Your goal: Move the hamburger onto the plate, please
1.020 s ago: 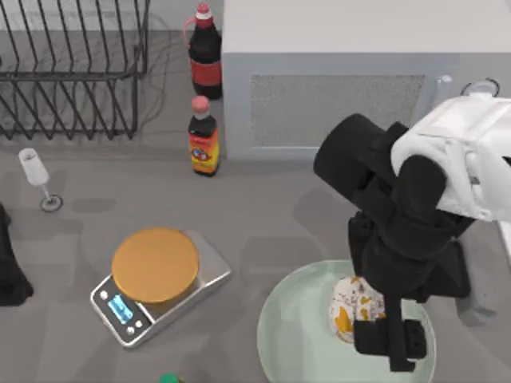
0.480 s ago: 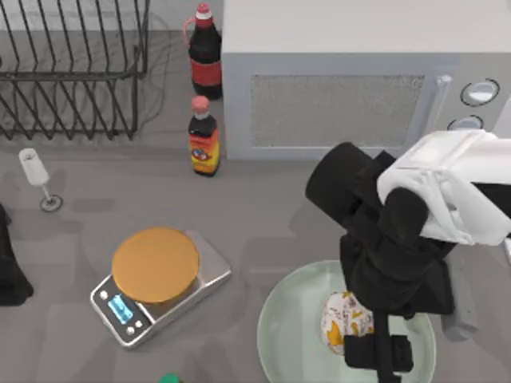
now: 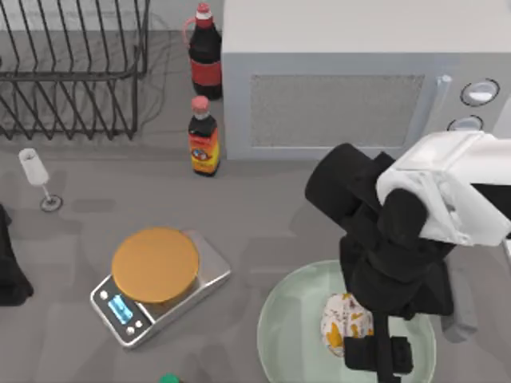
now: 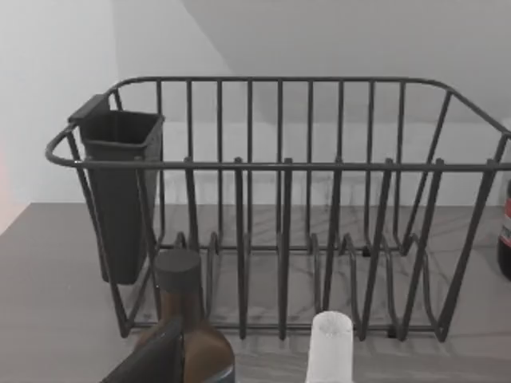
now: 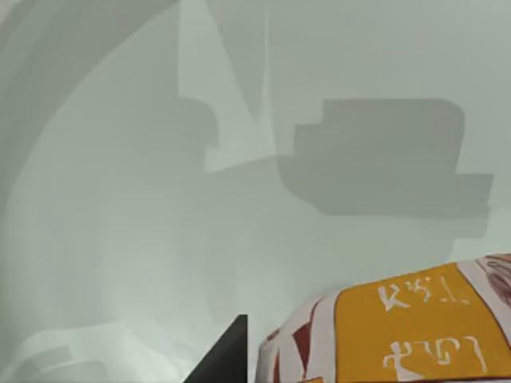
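Note:
The hamburger [image 3: 345, 323], a small cream lump with orange patches, is over the middle of the pale mint-green plate [image 3: 291, 327] at the front right of the table. My right gripper [image 3: 375, 351] reaches down over the plate and is shut on the hamburger, its black body hiding the bun's right side. In the right wrist view the hamburger [image 5: 415, 335] is close up over the plate [image 5: 120, 199], beside one dark fingertip [image 5: 227, 355]. Whether the bun touches the plate cannot be told. My left arm [image 3: 8, 267] is parked at the table's left edge.
A silver scale [image 3: 209, 271] with a flat orange disc [image 3: 156, 265] stands left of the plate. Behind are a sauce bottle [image 3: 203, 137], a cola bottle [image 3: 205, 52], a wire dish rack [image 3: 72, 72], a small glass [image 3: 36, 177] and a microwave [image 3: 343, 88].
My right gripper has moved forward and slightly left over the plate, carrying the hamburger with it. It has barely moved over the last half second. The left arm stayed still.

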Tool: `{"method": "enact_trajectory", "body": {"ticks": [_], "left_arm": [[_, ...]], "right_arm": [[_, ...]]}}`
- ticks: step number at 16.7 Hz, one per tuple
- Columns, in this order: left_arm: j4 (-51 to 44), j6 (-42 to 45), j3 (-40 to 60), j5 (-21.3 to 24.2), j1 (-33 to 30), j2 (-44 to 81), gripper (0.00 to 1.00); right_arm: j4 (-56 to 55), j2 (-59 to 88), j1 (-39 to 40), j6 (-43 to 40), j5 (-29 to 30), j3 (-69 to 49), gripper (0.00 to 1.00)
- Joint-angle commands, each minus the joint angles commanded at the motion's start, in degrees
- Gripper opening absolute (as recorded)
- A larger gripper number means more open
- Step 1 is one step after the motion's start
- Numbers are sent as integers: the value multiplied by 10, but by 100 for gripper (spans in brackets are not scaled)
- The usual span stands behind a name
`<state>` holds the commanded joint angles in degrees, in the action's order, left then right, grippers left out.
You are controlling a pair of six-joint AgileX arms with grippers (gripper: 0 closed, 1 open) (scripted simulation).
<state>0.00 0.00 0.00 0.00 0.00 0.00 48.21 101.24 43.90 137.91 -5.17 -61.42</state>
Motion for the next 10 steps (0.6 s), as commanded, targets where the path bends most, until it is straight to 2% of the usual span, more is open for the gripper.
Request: {"method": "enact_trajectory", "body": {"ticks": [4, 10], "left_arm": [[0, 0, 0, 0, 0, 0, 100], [0, 0, 0, 0, 0, 0, 100]], "right_arm": [[0, 0, 0, 0, 0, 0, 98], [0, 0, 0, 0, 0, 0, 100]]}}
